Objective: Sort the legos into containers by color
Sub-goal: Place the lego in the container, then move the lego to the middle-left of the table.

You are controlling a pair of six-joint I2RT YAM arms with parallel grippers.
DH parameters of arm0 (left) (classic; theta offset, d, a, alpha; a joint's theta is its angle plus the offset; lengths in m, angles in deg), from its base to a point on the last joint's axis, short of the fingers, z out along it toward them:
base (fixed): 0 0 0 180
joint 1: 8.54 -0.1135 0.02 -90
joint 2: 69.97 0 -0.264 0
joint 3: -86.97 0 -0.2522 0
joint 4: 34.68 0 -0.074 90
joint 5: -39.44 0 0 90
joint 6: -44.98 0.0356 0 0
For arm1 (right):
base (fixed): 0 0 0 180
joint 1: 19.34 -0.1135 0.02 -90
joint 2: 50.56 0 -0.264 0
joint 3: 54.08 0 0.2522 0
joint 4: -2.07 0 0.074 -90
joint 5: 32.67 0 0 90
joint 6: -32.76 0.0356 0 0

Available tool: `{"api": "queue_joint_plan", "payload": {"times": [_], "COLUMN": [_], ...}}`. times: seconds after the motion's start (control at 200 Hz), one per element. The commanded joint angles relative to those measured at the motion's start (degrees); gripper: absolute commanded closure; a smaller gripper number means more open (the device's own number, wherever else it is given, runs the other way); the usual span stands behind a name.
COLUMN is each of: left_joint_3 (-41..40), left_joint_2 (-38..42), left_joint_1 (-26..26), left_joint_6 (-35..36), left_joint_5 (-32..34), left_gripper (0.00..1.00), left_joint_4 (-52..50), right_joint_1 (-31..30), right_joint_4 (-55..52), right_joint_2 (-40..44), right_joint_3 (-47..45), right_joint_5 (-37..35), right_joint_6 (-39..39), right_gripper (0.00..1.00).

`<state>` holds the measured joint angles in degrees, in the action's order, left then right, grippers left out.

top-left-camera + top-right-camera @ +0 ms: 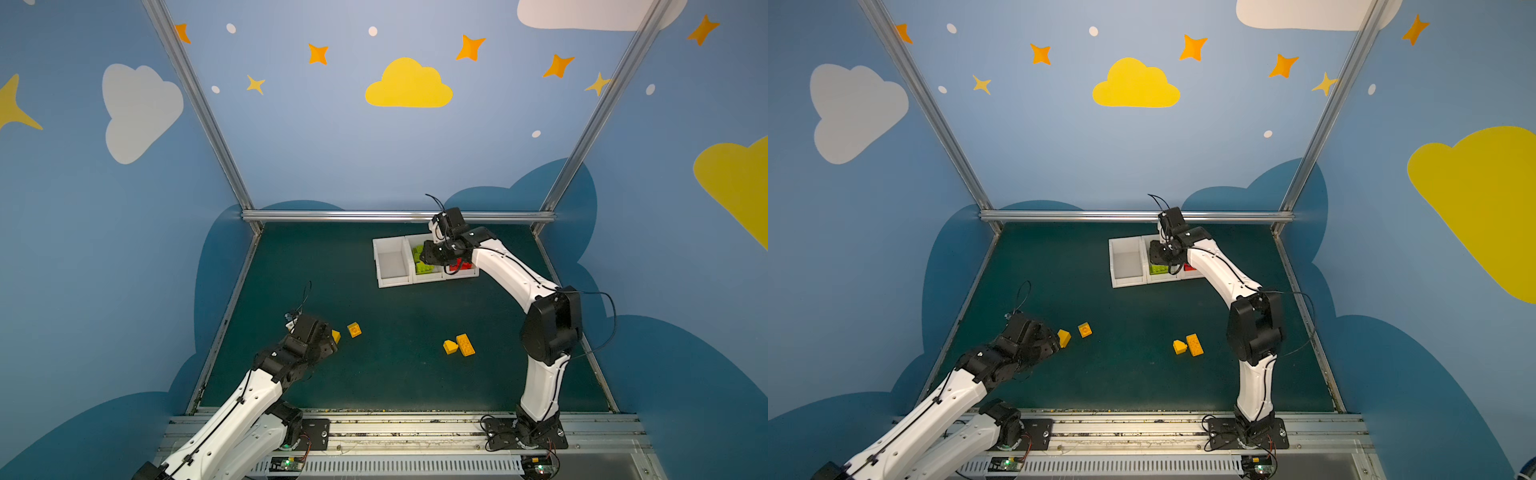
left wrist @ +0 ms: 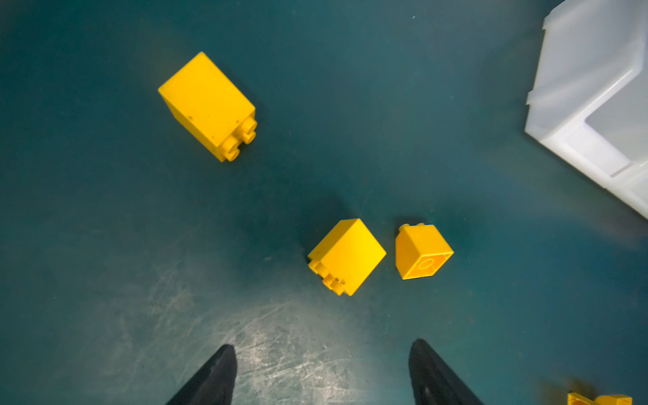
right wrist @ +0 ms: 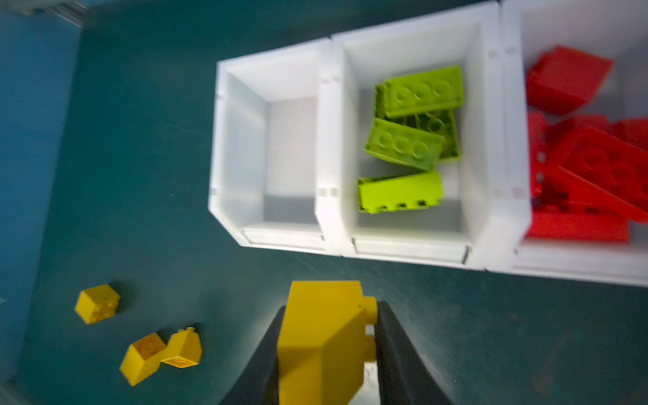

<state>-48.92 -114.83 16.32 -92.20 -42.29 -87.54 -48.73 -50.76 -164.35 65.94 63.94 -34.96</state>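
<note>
Right gripper [image 3: 331, 308]: pinched on a yellow lego [image 3: 322, 347], which sat just short of the containers' front rims in the right wrist view.
Grip detail: the studs faced one finger [image 3: 392, 350]. I judged this a less settled seat than flat wall to flat wall.
Left gripper [image 2: 322, 345]: spread, with nothing between the fingers.
Loose yellow legos: five lay on the bench [image 1: 374, 382]. Three were near the left gripper [image 1: 336, 336], and a touching pair [image 1: 465, 345] lay well apart from those three.
Containers: three white ones stood side by side. There was an empty container [image 3: 242, 140], a middle container [image 3: 480, 140] with green legos [image 3: 403, 143], and an end container [image 3: 578, 263] with red legos [image 3: 596, 168].
Handling (judged): light, rigid moulded plastic with smooth, slightly slippery walls, not fragile. Best taken across two opposite flat sides, below the studs.
Destination (judged): the empty container.
</note>
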Motion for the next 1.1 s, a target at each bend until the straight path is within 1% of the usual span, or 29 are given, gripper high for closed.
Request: {"api": "queue_joint_plan", "payload": {"times": [0.0,0.115,0.235,0.325,0.4,0.546,0.611,0.706,0.826,0.926,0.986,1.096], "left_joint_3": [-0.73,-0.58,-0.47,-0.46,-0.42,-0.72,-0.6,0.09,0.58,1.73,3.19,5.77], "left_joint_2": [0.39,0.04,-0.31,-0.64,-1.09,-3.09,-5.15,-8.45,-13.04,-17.53,-20.33,-24.73], "left_joint_1": [-0.24,-0.15,-0.25,-0.22,-0.33,-0.29,-0.33,-0.33,-0.34,-0.44,-0.53,-1.01], "left_joint_6": [-1.23,-1.16,-0.99,-0.76,-0.72,-0.22,-0.19,-0.49,-1.37,-2.28,-3.08,-2.66], "left_joint_5": [1.09,1.09,1.22,0.87,0.78,-0.46,-1.1,-1.65,-2.49,-2.65,-1.64,-0.97], "left_gripper": [0.21,0.18,0.13,0.11,0.11,0.11,0.11,0.12,0.12,0.13,0.13,0.13], "left_joint_4": [-0.81,-0.82,-0.49,0.05,0.48,2.93,4.11,5.6,8.63,10.23,9.69,9.53], "right_joint_1": [-0.85,-1.94,-2.57,-2.57,-2.52,-2.52,-2.56,-2.56,-2.44,-2.43,-2.41,-2.42], "right_joint_4": [-2.54,-4.35,-4.96,-4.71,-4.62,-4.27,-4.35,-3.06,1.01,4.02,5.56,8.43], "right_joint_2": [-6.38,-12.29,-16.63,-18.5,-19.0,-17.38,-15.66,-11.5,-3.97,2.45,6.26,13.41], "right_joint_3": [7.0,15.63,20.44,22.2,22.74,22.42,21.58,17.49,8.05,-0.44,-5.28,-14.12], "right_joint_5": [4.7,6.37,7.03,7.92,8.15,7.83,7.39,6.55,5.67,5.15,4.63,3.44], "right_joint_6": [0.0,0.3,0.78,1.65,2.06,1.35,0.44,-0.69,-1.02,-1.12,-1.14,-0.78], "right_gripper": [0.63,0.62,0.6,0.6,0.56,0.5,0.48,0.44,0.38,0.36,0.36,0.35]}}
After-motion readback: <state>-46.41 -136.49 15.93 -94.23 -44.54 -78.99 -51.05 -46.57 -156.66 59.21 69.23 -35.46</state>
